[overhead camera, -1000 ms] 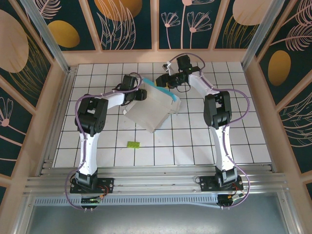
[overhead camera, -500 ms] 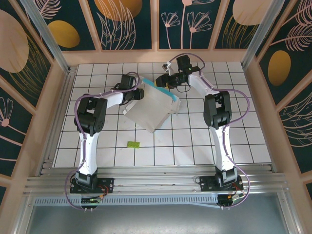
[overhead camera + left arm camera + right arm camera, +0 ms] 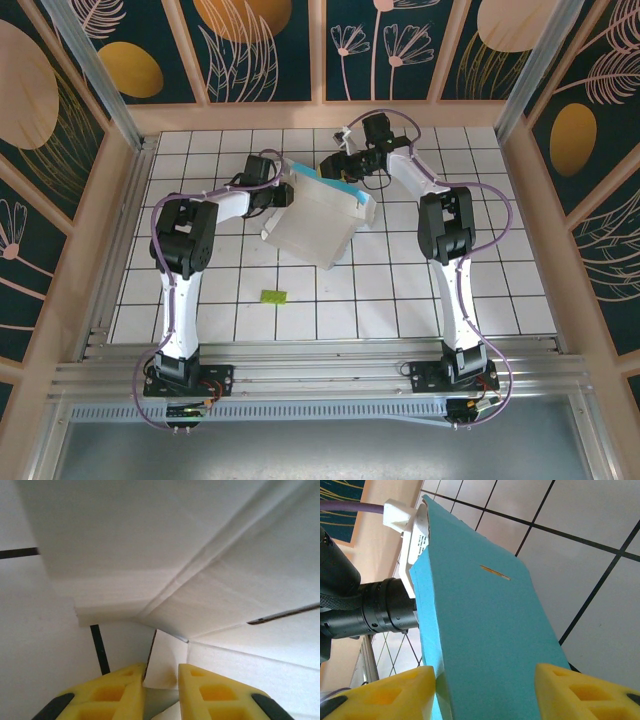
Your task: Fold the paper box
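We see the main risk at the left pincer (image 3: 161,677). Its pads stand narrow with a small white flap between them, and we cannot tell whether they actually press it. If they bite off the crease, we judge the thin card could buckle there, or the flap could slide out and spring flat. The right pincer (image 3: 485,668) stands about half wide. A teal panel spans the gap from pad to pad, so it looks clamped across that panel. A pull from either side not matched by the other could twist the box (image 3: 312,222) or tear it at a fold, and a loose hold could let the raised edge drop. The box sits near the middle of the tabletop (image 3: 480,280), a little toward 11 o'clock. Its white side faces up, with the left pincer at its 9 o'clock edge and the right at its 1 o'clock edge, where a teal strip shows. The outline is close to square, so we hedge. Its longer run seems to lie from 10 to 4 o'clock, with one corner pointing toward 5 o'clock. A yellow-green scrap (image 3: 272,296) lies apart from it toward 7 o'clock.
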`<control>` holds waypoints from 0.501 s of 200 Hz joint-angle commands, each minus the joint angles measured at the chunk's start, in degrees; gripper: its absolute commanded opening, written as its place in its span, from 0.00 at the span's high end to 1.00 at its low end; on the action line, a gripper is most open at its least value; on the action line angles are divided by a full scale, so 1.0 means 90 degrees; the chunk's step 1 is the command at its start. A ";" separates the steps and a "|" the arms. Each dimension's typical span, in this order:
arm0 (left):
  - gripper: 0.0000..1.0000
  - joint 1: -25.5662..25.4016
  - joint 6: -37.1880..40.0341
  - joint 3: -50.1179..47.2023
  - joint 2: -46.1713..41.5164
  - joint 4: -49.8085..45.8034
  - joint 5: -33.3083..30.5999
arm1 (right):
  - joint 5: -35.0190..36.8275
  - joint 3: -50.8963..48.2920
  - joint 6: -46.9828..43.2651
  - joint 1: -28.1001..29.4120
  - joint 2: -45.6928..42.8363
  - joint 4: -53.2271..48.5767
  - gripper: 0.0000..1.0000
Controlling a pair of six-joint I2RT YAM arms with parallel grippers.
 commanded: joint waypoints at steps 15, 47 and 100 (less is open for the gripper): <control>0.71 -0.0077 0.0114 -0.0230 -0.0315 0.0403 0.0795 | 0.0230 0.0094 -0.0011 0.0049 0.0084 -0.0245 0.45; 0.69 -0.0071 0.0247 -0.0328 -0.0461 0.0590 0.0783 | 0.0230 0.0091 -0.0021 0.0058 0.0097 -0.0240 0.45; 0.70 -0.0075 0.0332 -0.0077 -0.0332 0.0359 0.0967 | 0.0226 0.0091 -0.0010 0.0051 0.0098 -0.0234 0.45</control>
